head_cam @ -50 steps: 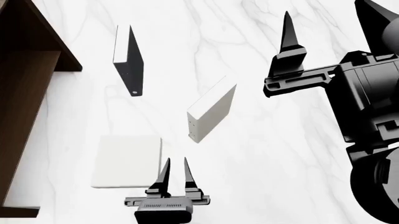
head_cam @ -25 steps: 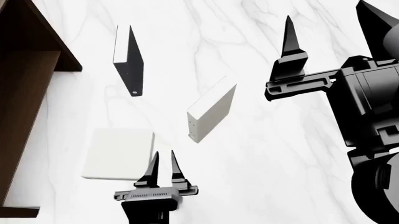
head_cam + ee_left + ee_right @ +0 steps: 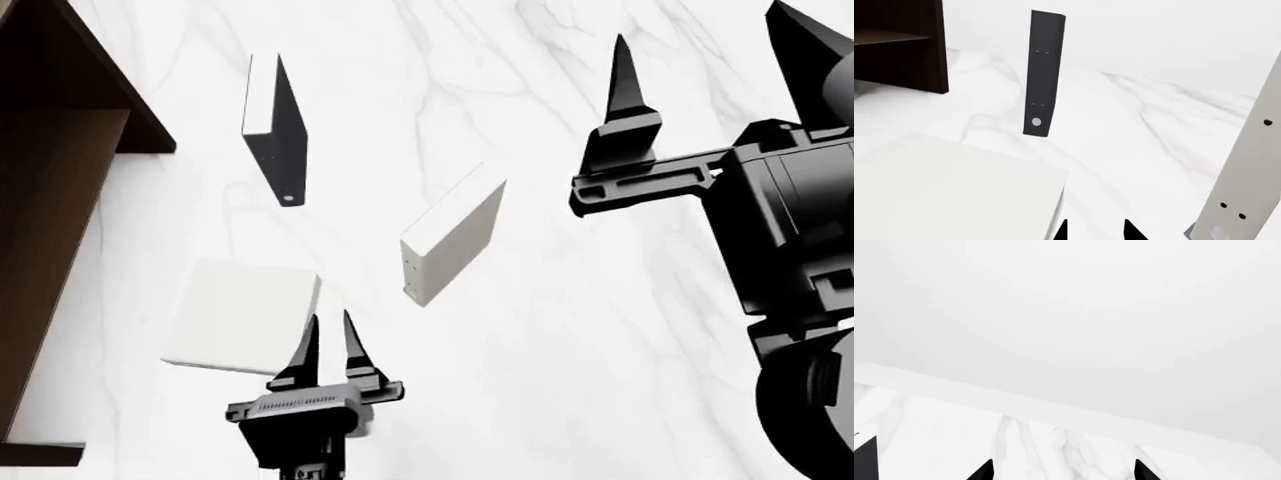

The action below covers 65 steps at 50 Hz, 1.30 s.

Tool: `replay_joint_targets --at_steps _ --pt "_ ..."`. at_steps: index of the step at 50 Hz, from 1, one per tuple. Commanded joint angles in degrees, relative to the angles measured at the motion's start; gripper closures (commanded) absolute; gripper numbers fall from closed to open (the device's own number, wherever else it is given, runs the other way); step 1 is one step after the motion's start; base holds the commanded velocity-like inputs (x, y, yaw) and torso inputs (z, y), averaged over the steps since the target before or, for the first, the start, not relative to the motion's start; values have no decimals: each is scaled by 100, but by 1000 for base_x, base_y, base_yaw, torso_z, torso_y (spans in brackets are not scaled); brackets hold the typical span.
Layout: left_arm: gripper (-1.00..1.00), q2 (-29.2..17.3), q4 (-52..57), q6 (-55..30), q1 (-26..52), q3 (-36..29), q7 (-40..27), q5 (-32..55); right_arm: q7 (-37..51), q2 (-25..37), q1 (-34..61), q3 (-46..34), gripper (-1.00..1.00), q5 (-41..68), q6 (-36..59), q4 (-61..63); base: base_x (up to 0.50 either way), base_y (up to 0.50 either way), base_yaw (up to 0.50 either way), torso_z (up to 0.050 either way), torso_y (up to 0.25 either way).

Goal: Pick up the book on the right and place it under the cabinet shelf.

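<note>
White marble tabletop (image 3: 561, 330) spreads under me. A white book (image 3: 451, 247) stands upright at its centre, apart from both my grippers. My left gripper (image 3: 327, 345) hangs at seven o'clock from it, fingers a narrow gap apart and empty, tips by the edge of the flat pale book (image 3: 240, 316) I'm after. My right gripper (image 3: 707, 70), at two o'clock, is spread wide, empty. The black book (image 3: 276, 130) stands at eleven o'clock; the cabinet shelf (image 3: 54, 200) sits at nine.
</note>
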<state>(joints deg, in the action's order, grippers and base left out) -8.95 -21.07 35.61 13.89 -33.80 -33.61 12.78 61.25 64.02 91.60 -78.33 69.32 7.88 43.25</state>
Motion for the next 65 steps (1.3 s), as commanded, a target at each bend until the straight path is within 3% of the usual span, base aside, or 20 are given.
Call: replay_joint_targets --at_steps 1,65 --pt "-100 -304 -924 44 108 1040 -333 2712 9 54 75 26 -100 70 69 62 0 5 6 -10 -9" --pt "-100 -670 -1235 -616 353 1531 -380 3653 385 156 308 258 -100 248 405 506 3 4 5 -3 -7"
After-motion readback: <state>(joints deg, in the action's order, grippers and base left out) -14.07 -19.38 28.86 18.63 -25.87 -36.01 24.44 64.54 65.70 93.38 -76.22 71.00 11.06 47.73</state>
